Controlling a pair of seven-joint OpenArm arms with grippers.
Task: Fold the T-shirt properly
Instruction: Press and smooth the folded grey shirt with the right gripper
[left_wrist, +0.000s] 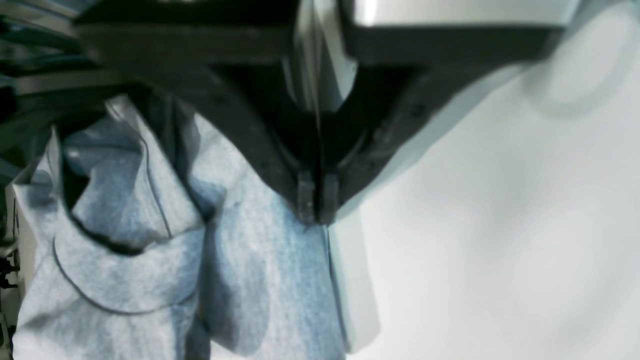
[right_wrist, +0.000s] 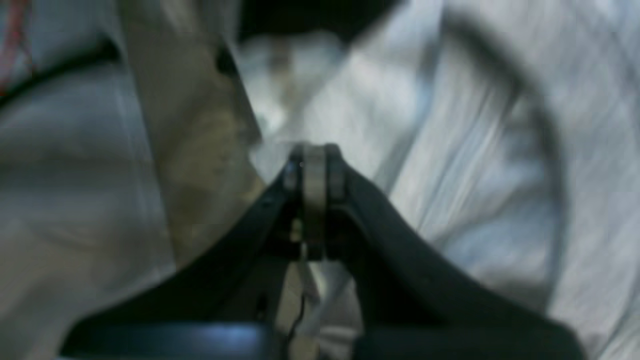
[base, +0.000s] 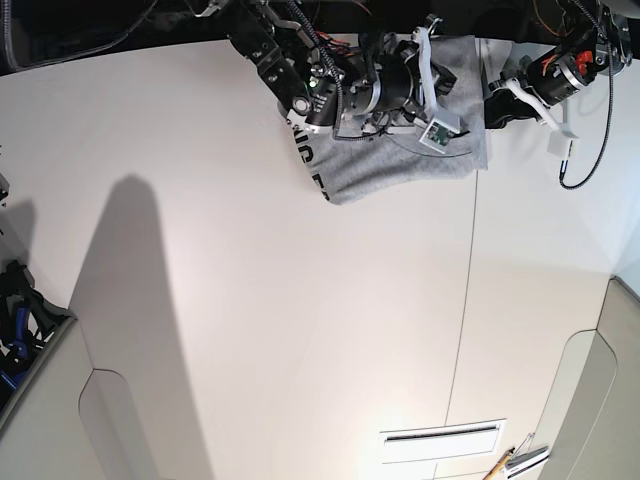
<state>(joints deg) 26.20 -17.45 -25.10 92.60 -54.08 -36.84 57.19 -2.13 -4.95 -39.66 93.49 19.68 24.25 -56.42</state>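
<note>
- At the far edge of the white table (base: 250, 330), seen from the base view, I find the T-shirt (base: 390, 170) bunched up, a soft heather-grey knit heap with black block lettering showing along its left border.
- Left in that view, the right arm lies over the shirt; its dark, cabled links cover much of the cloth. My right gripper (right_wrist: 315, 165) reads as clenched in the wrist view: two black curved fingers meet at the tip with a thin pale strip pinched between the pads. The strip looks like a fold of the shirt's fabric, though blur keeps me from being sure. Around it the cloth is streaked, pale grey, with a dark curved seam line on the right.
- Right in the base view, the left arm reaches the shirt's right edge. The left gripper (left_wrist: 317, 207) is clamped on the T-shirt (left_wrist: 260, 270): ridged black pads press together on a vertical edge of the mottled grey fabric, which hangs below in soft folds.
- Left of that grip, the wrist view shows a rounded stitched hem and a deep shadowed crease.
- A straight seam runs down the smooth, matte table top.
</note>
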